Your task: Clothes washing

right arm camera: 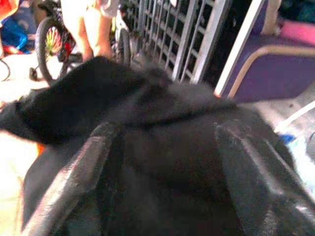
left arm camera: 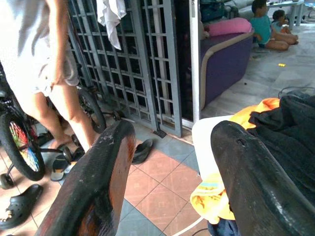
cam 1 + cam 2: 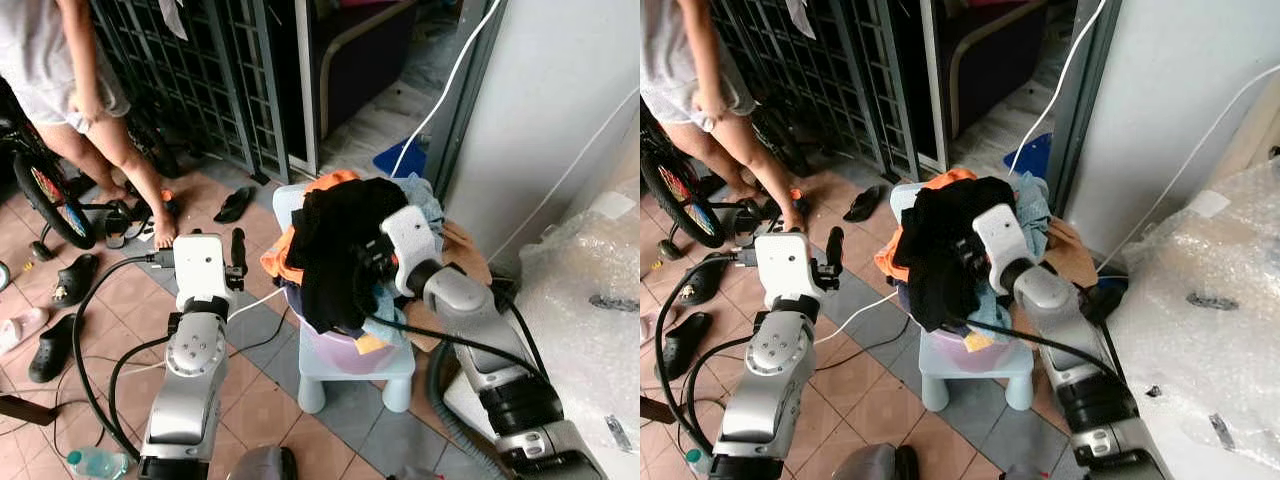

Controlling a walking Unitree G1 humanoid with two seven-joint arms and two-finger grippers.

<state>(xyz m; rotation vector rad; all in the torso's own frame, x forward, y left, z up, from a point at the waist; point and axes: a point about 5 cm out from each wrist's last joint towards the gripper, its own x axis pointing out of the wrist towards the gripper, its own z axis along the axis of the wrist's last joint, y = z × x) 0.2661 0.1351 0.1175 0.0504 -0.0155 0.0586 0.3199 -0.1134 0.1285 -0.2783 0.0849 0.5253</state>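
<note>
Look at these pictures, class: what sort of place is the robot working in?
Probably a tiled porch or entrance of a home. A metal folding gate stands open onto an indoor room, slippers and a bicycle sit on the tiles, and a laundry basin heaped with clothes rests on a small stool.

Two silver arms (image 3: 190, 380) with white wrist blocks (image 3: 201, 265); round screwed joint plates lower left of frame. Black cables (image 3: 95, 330) loop along both. Right forearm (image 3: 520, 400) has a black band. Long black textured fingers (image 2: 256, 182).

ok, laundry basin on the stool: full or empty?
Full: clothes heap above the basin rim, spilling over its sides.
</note>
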